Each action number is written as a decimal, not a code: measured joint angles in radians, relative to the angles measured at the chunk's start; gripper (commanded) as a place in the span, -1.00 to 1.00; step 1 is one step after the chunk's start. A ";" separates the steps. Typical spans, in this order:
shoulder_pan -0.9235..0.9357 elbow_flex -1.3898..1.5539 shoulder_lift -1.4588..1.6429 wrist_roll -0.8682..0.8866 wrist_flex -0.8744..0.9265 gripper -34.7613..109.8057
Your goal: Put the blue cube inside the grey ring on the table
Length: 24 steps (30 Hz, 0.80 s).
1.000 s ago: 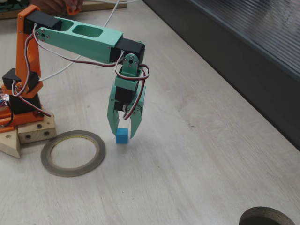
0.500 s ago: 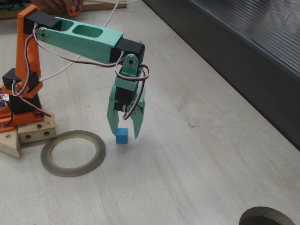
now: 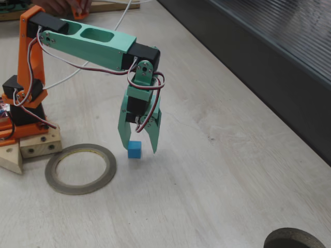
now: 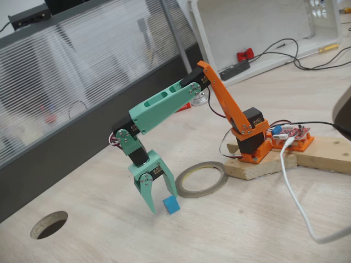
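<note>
The blue cube (image 3: 134, 149) is seen resting on the table (image 3: 222, 170), outside the grey ring (image 3: 80, 168) and just to the right of it in a fixed view; in the other fixed view the blue cube (image 4: 171, 205) lies in front of the grey ring (image 4: 201, 178), near its rim but apart from it. The gripper (image 3: 138, 146) is pointed downward over the cube, with its two green fingers spread wide and placed on either side of the cube, one finger (image 3: 124, 135) to the left and one to the right. The fingertips are brought down close to the table surface. No grasp on the cube is shown: a gap is visible between the right finger and the cube, and whether the left finger touches it cannot be told. In the other fixed view the gripper (image 4: 159, 204) is seen from the opposite side, with the cube lying low between the fingertips. The ring is laid flat on the table, with bare table visible through its wide opening. The arm's orange base (image 4: 249, 143) is mounted on a wooden block (image 4: 263, 164) beside the ring. A dark round object (image 3: 296, 239) is partly visible at the lower right edge of a fixed view, well apart from the cube.
</note>
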 measured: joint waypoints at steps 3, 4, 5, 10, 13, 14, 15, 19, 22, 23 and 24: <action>0.000 0.000 0.000 0.000 0.000 0.10; 0.000 0.009 0.000 0.000 0.000 0.10; 0.000 0.029 0.000 0.000 0.000 0.10; -0.002 0.094 0.000 0.000 0.000 0.10; 0.000 0.095 0.000 0.000 0.000 0.10; 0.000 0.095 0.000 0.000 0.000 0.10; 0.000 0.095 0.000 0.000 0.000 0.10; 0.000 0.095 0.000 0.000 0.000 0.10; 0.000 0.095 0.000 0.000 0.000 0.10; 0.000 0.095 0.000 0.000 0.000 0.10; 0.000 0.095 0.000 0.000 0.000 0.10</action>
